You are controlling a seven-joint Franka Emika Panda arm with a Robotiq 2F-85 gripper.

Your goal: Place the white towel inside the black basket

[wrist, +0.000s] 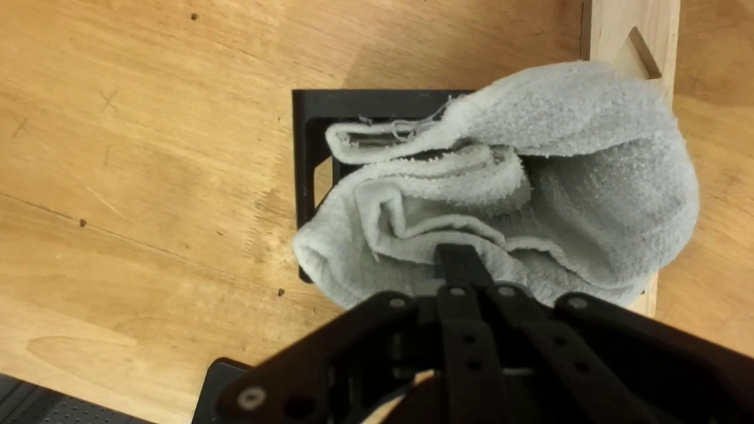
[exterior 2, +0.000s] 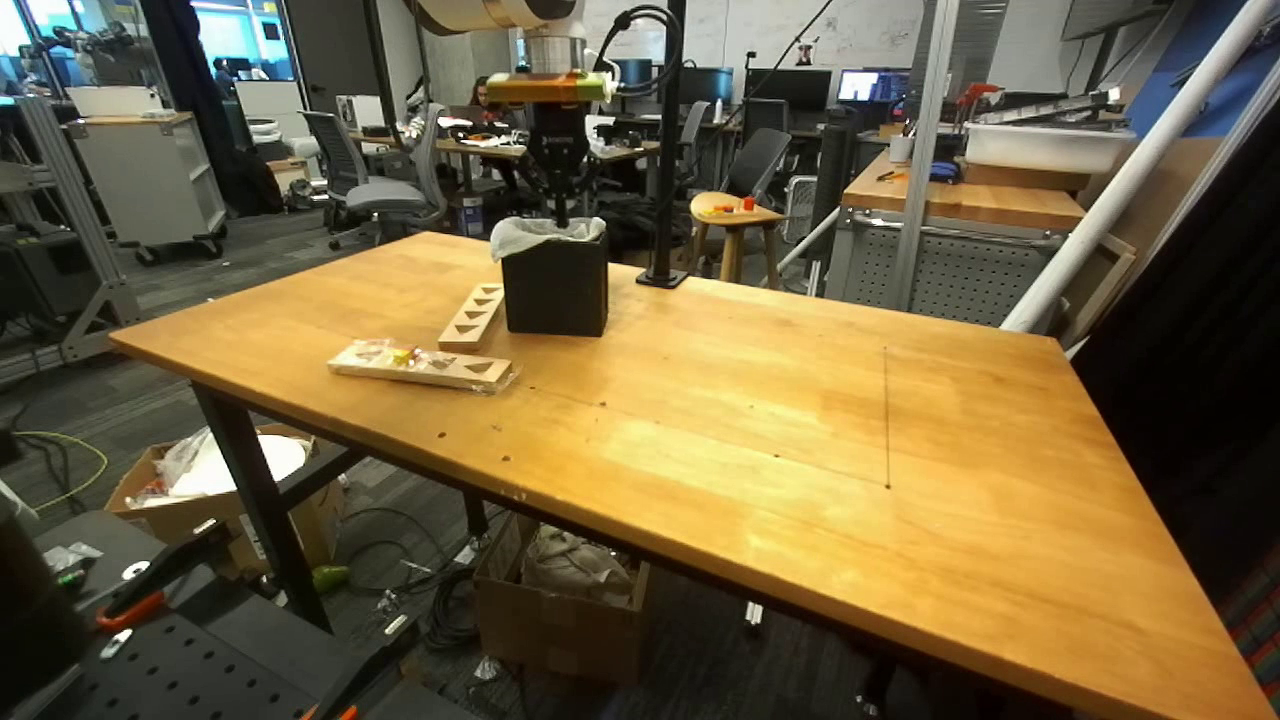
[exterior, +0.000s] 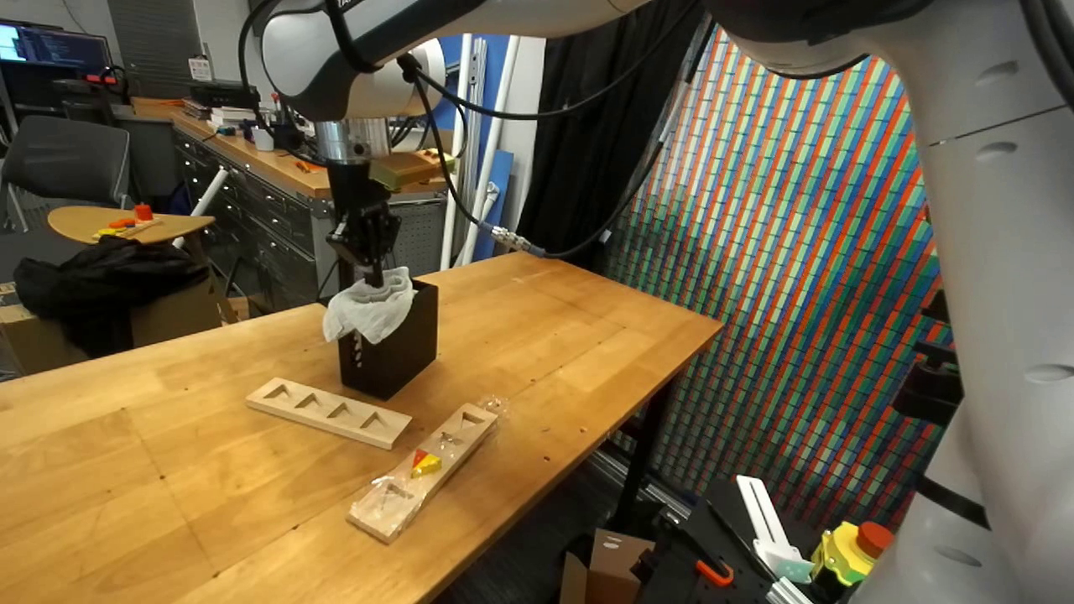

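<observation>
Well, the wooden table [exterior 2: 760,420] takes up the most room, its top marked with thin dark lines and small holes. Above it reaches the white robot arm [exterior: 998,294], its far end turned down toward the tabletop. A tall black post [exterior 2: 670,170] stands near the table's edge. The gripper [wrist: 461,253] points straight down, its fingers [exterior: 374,273] drawn together with no gap showing between them. Below it, the black basket [exterior: 398,356] stands upright on the table, near the post. The white towel [wrist: 495,182] lies bunched over the basket's mouth, partly hanging outside the rim in both exterior views; in the wrist view a corner of the basket shows beside it. The fingertips reach down among its folds, though whether any cloth is pinched between them I cannot tell, nor how deep the towel goes. Just beside the basket lies a plain wooden board [exterior: 325,408] with triangular hollows, and near that, at an angle, a wrapped board [exterior: 415,491] of the same kind in clear plastic. Smallest are the red and yellow pieces [exterior: 426,464], resting partway along the wrapped one.
</observation>
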